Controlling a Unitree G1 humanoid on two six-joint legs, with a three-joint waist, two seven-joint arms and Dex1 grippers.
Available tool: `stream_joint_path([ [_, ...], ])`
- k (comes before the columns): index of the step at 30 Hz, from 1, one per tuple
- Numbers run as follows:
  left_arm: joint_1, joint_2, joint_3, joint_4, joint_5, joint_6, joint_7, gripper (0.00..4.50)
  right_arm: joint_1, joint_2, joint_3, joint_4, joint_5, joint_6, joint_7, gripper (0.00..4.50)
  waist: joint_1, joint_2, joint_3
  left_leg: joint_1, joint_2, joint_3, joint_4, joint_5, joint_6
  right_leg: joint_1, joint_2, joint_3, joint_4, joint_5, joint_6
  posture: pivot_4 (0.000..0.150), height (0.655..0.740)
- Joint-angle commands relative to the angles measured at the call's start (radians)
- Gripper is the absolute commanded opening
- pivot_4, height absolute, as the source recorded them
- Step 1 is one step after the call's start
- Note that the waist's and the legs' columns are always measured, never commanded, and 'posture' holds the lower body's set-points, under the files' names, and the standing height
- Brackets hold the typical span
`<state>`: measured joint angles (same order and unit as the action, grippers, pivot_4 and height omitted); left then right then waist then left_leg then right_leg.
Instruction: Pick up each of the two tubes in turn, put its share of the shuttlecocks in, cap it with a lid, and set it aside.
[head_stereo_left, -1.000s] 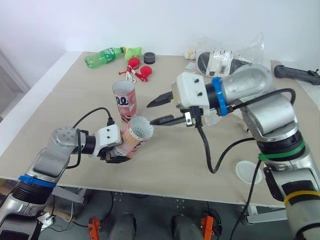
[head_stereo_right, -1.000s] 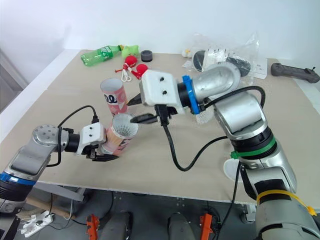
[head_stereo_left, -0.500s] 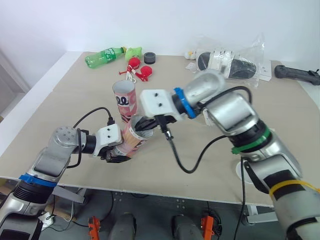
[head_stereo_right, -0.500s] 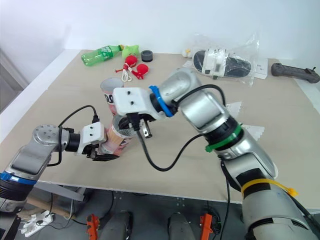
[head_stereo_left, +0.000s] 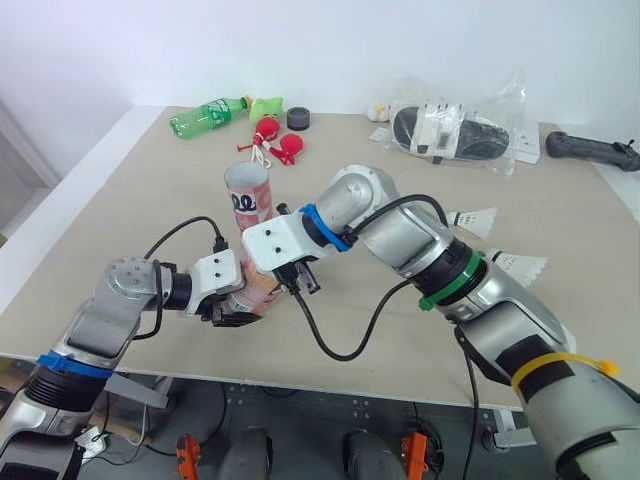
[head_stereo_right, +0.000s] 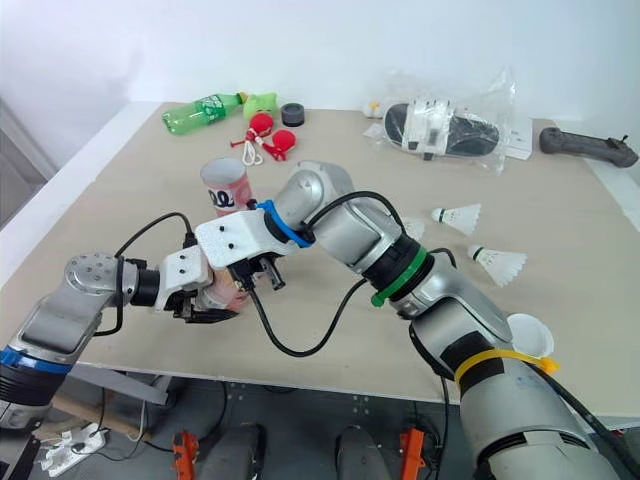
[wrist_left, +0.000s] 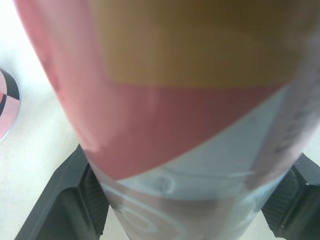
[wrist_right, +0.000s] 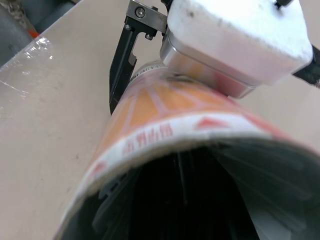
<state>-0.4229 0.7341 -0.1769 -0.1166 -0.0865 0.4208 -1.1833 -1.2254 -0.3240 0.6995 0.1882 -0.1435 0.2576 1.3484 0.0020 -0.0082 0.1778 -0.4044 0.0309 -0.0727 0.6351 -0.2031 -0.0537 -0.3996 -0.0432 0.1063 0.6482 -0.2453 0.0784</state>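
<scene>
A tilted cardboard tube (head_stereo_left: 256, 291) is held low and left of centre in the head views, above a beige table (head_stereo_left: 150, 190). It is clamped between the two black fingers (wrist_left: 87, 200) of the left gripper (head_stereo_left: 238, 308). The tube's mouth is covered by the white housing of the right gripper (head_stereo_left: 298, 278), so the opening is hidden from the head. That gripper is closed.

Just above, a second tube (head_stereo_left: 248, 200) is stood upright, pink and white with printed figures. At the upper left a green plastic bottle (head_stereo_left: 205, 112), red rounded objects (head_stereo_left: 275, 140) and a black ring (head_stereo_left: 298, 118) are laid. A crinkled clear bag (head_stereo_left: 455, 125) with dark contents is seen at the upper right, and a black handle (head_stereo_left: 595, 150) at the far right edge. Two feathered white shuttlecocks (head_stereo_right: 458, 214) (head_stereo_right: 497, 262) lie right of centre, well apart from the tubes, and a round white lid (head_stereo_right: 527, 335) is seen lower right.

In the right wrist view the held tube's pale rim and orange print are shown, with a dark inside and faint ribbed shapes too dim to name. In the left wrist view the glossy pink and blue wall is pressed by ridged pads on both sides.
</scene>
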Motion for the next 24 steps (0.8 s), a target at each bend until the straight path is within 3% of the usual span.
stream_joint_path([
  [1, 0.025, -0.028, -0.082, -0.014, 0.006, 0.006, -0.003, 3.25, 0.009, 0.036, 0.027, 0.025, -0.035, -0.02, 0.0, 0.03, -0.003, 0.001, -0.004, 0.0, 0.0, 0.0, 0.0, 0.0, 0.0, 0.0, 0.001, 0.0, 0.0, 0.0, 0.0, 0.15, 0.74],
  [13, 0.029, -0.033, -0.081, -0.005, 0.009, 0.001, -0.006, 3.25, -0.029, -0.041, -0.204, -0.141, 0.134, 0.128, 0.074, 0.03, 0.001, 0.002, -0.005, -0.004, 0.0, 0.0, 0.0, 0.0, 0.0, 0.0, 0.0, 0.0, 0.0, 0.0, 0.0, 0.15, 0.74],
  [16, 0.029, -0.033, -0.081, -0.004, 0.008, 0.001, -0.01, 3.25, -0.02, -0.099, -0.25, -0.189, 0.167, 0.166, 0.092, 0.89, 0.003, 0.002, -0.005, -0.004, 0.0, 0.0, -0.001, 0.0, 0.0, 0.0, 0.0, 0.0, 0.0, -0.001, 0.001, 0.15, 0.74],
  [19, 0.028, -0.033, -0.081, -0.001, 0.006, 0.0, -0.014, 3.25, -0.022, -0.146, -0.302, -0.221, 0.214, 0.23, 0.091, 2.2, 0.003, 0.002, -0.005, -0.004, -0.001, 0.0, -0.001, 0.0, 0.0, 0.0, 0.0, 0.0, 0.0, -0.002, 0.0, 0.15, 0.74],
  [22, 0.027, -0.032, -0.079, 0.003, 0.006, -0.002, -0.017, 3.25, -0.018, -0.169, -0.334, -0.246, 0.251, 0.279, 0.077, 3.78, 0.003, 0.002, -0.005, -0.004, -0.001, 0.0, -0.001, 0.0, 0.0, 0.0, -0.001, 0.0, 0.0, -0.002, 0.0, 0.15, 0.74],
  [24, 0.025, -0.031, -0.079, 0.008, 0.005, -0.005, -0.021, 3.25, -0.014, -0.173, -0.334, -0.255, 0.253, 0.295, 0.06, 4.41, 0.003, 0.002, -0.005, -0.004, -0.001, 0.0, -0.001, 0.0, 0.0, 0.0, -0.001, 0.0, 0.0, -0.002, 0.0, 0.15, 0.74],
])
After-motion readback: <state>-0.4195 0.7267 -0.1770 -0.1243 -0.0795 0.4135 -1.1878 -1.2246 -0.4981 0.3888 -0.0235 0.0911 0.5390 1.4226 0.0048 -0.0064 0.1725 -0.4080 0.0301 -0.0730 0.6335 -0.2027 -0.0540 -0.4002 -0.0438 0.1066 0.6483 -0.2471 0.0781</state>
